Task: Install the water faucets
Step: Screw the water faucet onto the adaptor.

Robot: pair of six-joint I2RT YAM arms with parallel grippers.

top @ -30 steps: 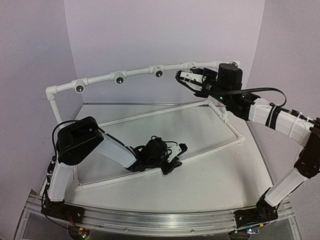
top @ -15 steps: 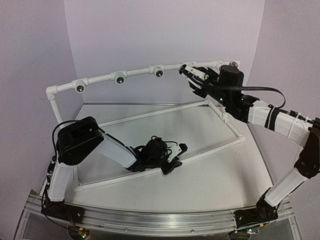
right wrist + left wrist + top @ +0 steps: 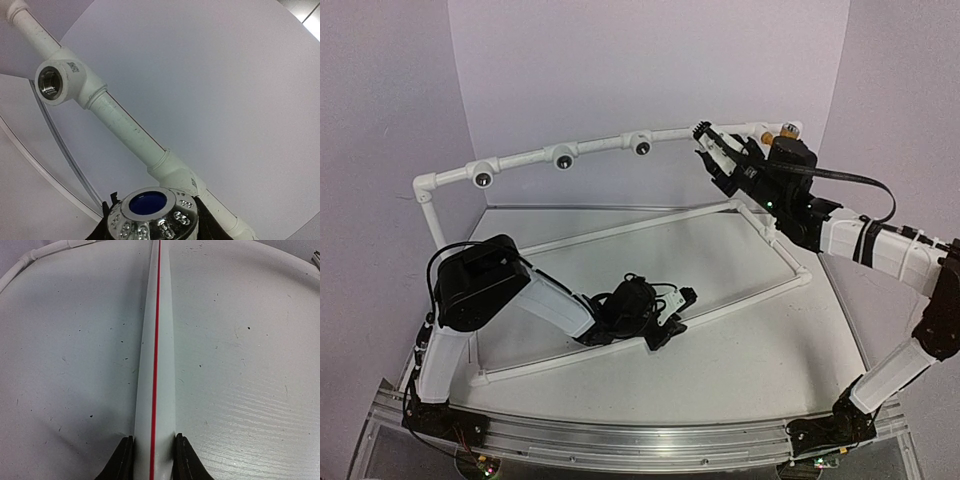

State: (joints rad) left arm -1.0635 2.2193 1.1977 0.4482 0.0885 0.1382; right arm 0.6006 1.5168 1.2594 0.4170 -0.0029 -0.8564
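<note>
Between the right gripper's (image 3: pixel 713 148) closed jaws sat a chrome-rimmed, blue-centred faucet (image 3: pixel 149 212), held just beside the upper rail (image 3: pixel 127 131), seemingly to reach an open socket (image 3: pixel 49 82). The left gripper (image 3: pixel 152 457) clamped the low pipe (image 3: pixel 156 355), likely steadying the frame.

Three plain pale-lilac panels close in the scene: a back wall (image 3: pixel 650 60) facing the camera, a left side wall (image 3: pixel 380 90) and a right side wall (image 3: pixel 910 90), both angled inward. They meet at straight vertical seams. Below them lies a flat white desk (image 3: pixel 740 350), its surface faintly grained in the left wrist view and dotted with small dark specks (image 3: pixel 91 416). A brushed aluminium rail (image 3: pixel 620 440) runs along the near edge. The light is soft and even, and shadows on the desk are faint.
</note>
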